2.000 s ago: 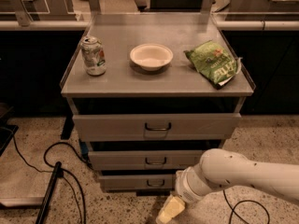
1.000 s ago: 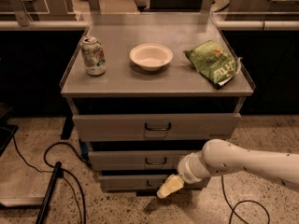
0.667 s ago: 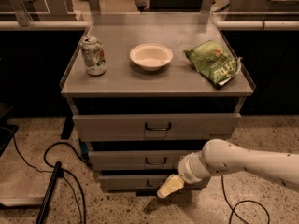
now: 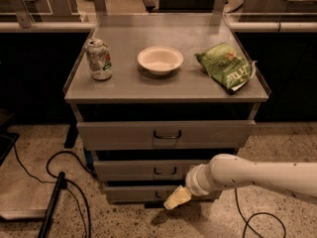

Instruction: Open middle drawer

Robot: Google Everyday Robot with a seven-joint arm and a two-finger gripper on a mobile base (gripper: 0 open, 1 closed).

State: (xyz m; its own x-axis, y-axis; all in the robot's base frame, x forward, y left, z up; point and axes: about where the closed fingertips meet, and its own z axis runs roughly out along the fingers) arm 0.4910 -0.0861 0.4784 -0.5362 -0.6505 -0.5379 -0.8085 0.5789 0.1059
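The middle drawer (image 4: pixel 133 170) is a shallow grey front, second of three in the cabinet, with a small dark bar handle (image 4: pixel 165 171) at its centre. It looks closed, about flush with the drawer below. My gripper (image 4: pixel 176 198) is on the end of the white arm (image 4: pixel 247 175) that reaches in from the right. It sits low in front of the bottom drawer, below and slightly right of the middle handle, and is not touching the handle.
The top drawer (image 4: pixel 166 134) has a taller front with a label recess. On the cabinet top stand a soda can (image 4: pixel 99 59), a white bowl (image 4: pixel 160 60) and a green chip bag (image 4: pixel 227 67). Black cables (image 4: pixel 62 182) lie on the speckled floor at left.
My arm has moved down and in toward the cabinet, bringing the gripper closer to the lower drawers. The drawers have not moved.
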